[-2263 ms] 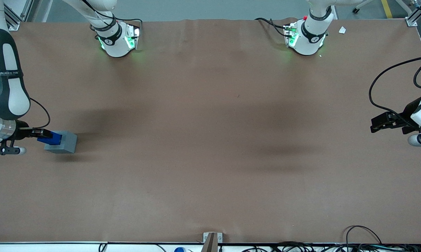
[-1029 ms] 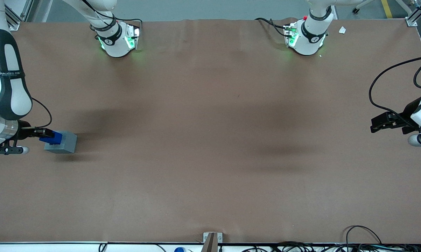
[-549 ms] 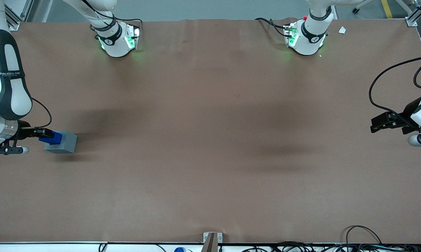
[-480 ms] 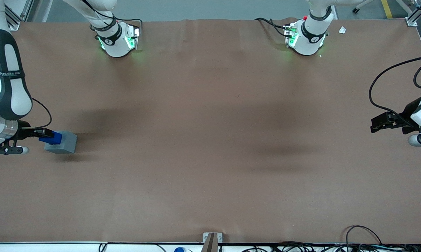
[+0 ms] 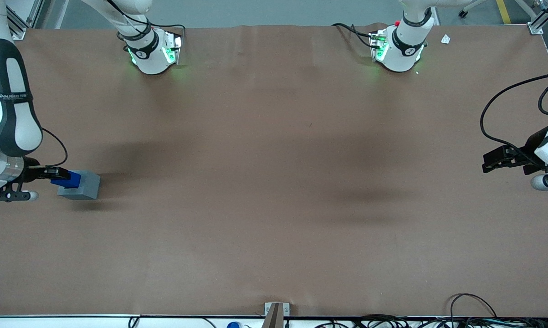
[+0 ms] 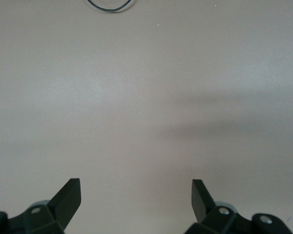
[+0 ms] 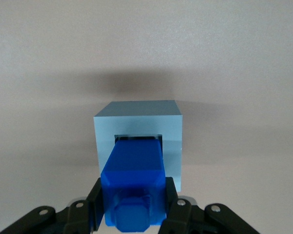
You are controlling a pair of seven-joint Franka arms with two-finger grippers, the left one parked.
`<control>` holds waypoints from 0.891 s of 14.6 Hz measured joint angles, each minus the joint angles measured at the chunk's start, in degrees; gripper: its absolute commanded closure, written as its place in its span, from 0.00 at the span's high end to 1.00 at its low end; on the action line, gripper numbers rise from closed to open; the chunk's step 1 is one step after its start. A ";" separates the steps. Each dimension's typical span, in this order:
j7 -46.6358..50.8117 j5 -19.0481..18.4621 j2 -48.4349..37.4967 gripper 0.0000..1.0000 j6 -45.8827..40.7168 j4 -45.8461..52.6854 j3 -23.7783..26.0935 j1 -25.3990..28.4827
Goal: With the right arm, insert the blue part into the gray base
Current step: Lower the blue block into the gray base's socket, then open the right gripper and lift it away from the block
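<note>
Change: since the earlier frames the small bright-blue plastic block [image 7: 134, 171] has sunk slightly lower.
Gripper: black two-finger gripper [image 7: 135, 207] clamps it, tip entering the light-gray plastic cube [image 7: 138, 126].
Risk: slight tilt could jam it.

Front view high over the whole table [image 5: 274, 182], right wrist view close above gray base [image 7: 136, 134], also seen from front

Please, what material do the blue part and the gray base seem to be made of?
The blue part, held between the jaws of the gripper with its tip at the base's recess, looks like hard plastic: uniform bright color, crisp edges, slight sheen. The gray base on the table also looks like plastic, matte and evenly light gray with sharp corners. Neither can be confirmed by look alone.
</note>
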 measured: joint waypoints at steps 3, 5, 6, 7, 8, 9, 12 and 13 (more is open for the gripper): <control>0.00 -0.01 1.43 0.12 1.46 0.33 0.00 0.00; 0.01 -0.08 1.80 0.12 1.49 0.70 0.01 0.01; 0.01 -0.10 1.87 0.18 1.48 0.81 0.02 0.01; 0.01 -0.10 1.92 0.29 1.48 0.86 0.01 0.01; 0.01 -0.10 1.93 0.42 1.46 0.88 0.01 0.01; 0.01 -0.10 1.93 0.99 1.44 0.89 0.01 0.01; 0.00 -0.10 2.39 1.00 1.38 0.91 0.06 0.05; 0.00 -0.10 2.65 1.00 1.43 0.94 0.10 0.07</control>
